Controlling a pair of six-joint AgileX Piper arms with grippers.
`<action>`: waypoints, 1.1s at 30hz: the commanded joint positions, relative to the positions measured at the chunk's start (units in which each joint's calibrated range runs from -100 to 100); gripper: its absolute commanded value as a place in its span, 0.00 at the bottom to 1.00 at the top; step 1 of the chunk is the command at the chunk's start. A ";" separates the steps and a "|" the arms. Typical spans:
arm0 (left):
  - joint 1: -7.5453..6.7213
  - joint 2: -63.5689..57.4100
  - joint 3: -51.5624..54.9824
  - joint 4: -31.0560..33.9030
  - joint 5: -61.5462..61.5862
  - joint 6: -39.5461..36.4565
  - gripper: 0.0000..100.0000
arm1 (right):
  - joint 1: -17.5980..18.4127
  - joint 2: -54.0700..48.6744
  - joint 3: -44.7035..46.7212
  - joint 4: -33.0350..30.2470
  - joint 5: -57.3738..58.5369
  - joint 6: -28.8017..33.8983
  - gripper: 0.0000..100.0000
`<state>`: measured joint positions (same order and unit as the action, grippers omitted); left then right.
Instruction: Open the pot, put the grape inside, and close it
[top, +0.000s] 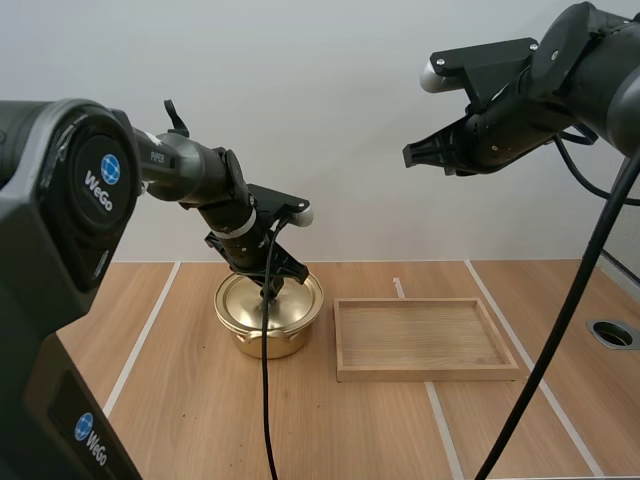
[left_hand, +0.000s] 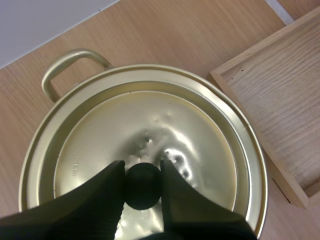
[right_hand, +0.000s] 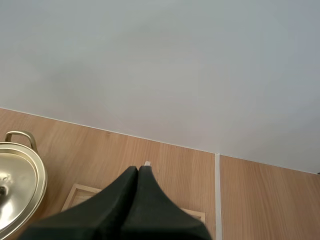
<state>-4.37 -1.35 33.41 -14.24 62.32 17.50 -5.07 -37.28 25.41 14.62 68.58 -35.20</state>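
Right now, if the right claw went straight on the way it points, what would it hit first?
Open air ahead of the shut right claw; then likely the table past the wooden tray, or the wall behind it. Depth is unclear.

The wooden surface (top: 200, 420) is crossed by pale tape lines (top: 145, 335) and has a round hole (top: 612, 333) near its right edge. A gold pot (top: 265, 345) stands left of centre, and a shallow tray (top: 430, 373) lies just right of it, not touching.
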 joint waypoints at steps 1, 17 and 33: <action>-0.25 0.16 -0.36 0.19 1.48 -0.27 0.00 | -0.33 -0.71 -0.14 0.07 1.28 -0.19 0.00; -0.25 0.16 -0.36 0.19 1.00 -0.93 0.21 | -0.33 -0.71 -0.14 0.07 1.92 -0.19 0.00; -0.25 0.04 -0.72 0.19 1.02 -0.93 1.00 | -0.33 -0.71 -0.14 0.07 1.92 -0.19 0.00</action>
<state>-4.37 -1.35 33.26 -13.77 63.01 17.14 -5.07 -37.28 25.41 14.62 70.38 -35.20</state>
